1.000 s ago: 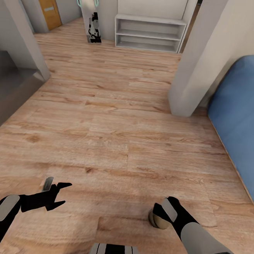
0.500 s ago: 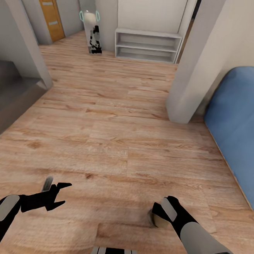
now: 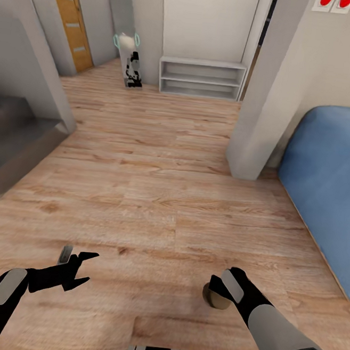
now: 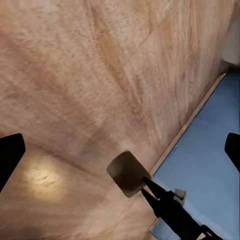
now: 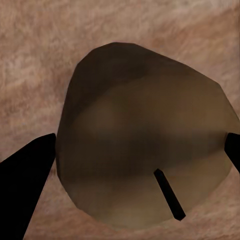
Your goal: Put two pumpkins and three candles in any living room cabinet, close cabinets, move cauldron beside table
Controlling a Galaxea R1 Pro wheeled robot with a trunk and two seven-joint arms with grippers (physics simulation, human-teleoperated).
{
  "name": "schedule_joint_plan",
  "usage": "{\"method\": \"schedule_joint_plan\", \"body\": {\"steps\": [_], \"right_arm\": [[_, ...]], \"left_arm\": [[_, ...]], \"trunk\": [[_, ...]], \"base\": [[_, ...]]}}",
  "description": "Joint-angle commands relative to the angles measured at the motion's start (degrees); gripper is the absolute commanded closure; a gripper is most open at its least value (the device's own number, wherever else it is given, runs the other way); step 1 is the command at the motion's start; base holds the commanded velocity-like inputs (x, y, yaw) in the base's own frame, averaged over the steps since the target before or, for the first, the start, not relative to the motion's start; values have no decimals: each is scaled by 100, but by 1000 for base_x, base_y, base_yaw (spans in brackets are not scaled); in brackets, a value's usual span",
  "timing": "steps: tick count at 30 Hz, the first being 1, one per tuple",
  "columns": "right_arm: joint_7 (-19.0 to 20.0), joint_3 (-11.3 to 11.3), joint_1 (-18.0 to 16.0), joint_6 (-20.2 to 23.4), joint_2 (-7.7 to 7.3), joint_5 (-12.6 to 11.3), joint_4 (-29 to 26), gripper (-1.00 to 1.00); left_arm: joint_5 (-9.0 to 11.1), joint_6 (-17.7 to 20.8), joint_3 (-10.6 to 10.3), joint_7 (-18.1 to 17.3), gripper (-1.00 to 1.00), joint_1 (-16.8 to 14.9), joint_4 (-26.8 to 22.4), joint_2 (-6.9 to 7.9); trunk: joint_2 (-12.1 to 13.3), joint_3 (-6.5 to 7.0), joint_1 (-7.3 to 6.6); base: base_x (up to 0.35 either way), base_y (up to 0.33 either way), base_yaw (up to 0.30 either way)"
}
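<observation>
- Your view has tilted up: the shelf (image 3: 201, 77) sits lower in frame.
- Your right end effector (image 3: 218, 295) still clamps the candle (image 3: 214, 298).
- Your left end effector (image 3: 82, 267) stays spread wide.

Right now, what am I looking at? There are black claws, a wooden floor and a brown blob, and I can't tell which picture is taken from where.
This is a simulated wheeled robot with two arms. The head view looks down from its head: the left gripper hangs open and empty over the wooden floor, and the right gripper is shut on a candle, a stubby tan cylinder. The other two views come from cameras at each wrist. The right wrist view shows that candle up close with its wick; the left wrist view sees it from the side. Ahead stand a grey shelf and a blue couch.
</observation>
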Motion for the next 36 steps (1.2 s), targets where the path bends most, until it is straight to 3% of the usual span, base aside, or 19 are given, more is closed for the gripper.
{"method": "schedule_joint_plan", "body": {"steps": [1,5,11,13,20,25,36], "right_arm": [[-2,-3,1,6,-2,-9,-53,100],[-12,-23,6,110,-10,-48,-387,100],[-18,-53,1,609,-2,-66,-650,100],[-22,-55,2,725,-3,-73,-850,100],[-31,-48,0,981,3,-71,-1110,100],[-16,-34,4,996,15,-77,-1122,100],[-14,-39,2,961,83,-76,-1123,100]], "left_arm": [[-8,-3,0,7,-100,-1,0,2],[-26,-25,11,34,-100,-1,6,14],[-136,-49,24,189,-100,-2,9,117],[-211,-52,35,468,-100,-4,9,129],[-253,-65,52,1948,-100,-27,-18,103],[-248,-74,43,2582,-100,-37,-81,56],[-256,-84,22,2748,-100,-46,-91,49]], "trunk": [[2,22,-2],[7,99,-12],[15,204,-28],[18,237,-33],[27,352,-51],[228,410,-161],[669,526,-402]], "base": [[0,0,176],[0,0,235],[0,0,251],[0,0,241],[0,0,239],[0,0,225],[0,0,196]]}}
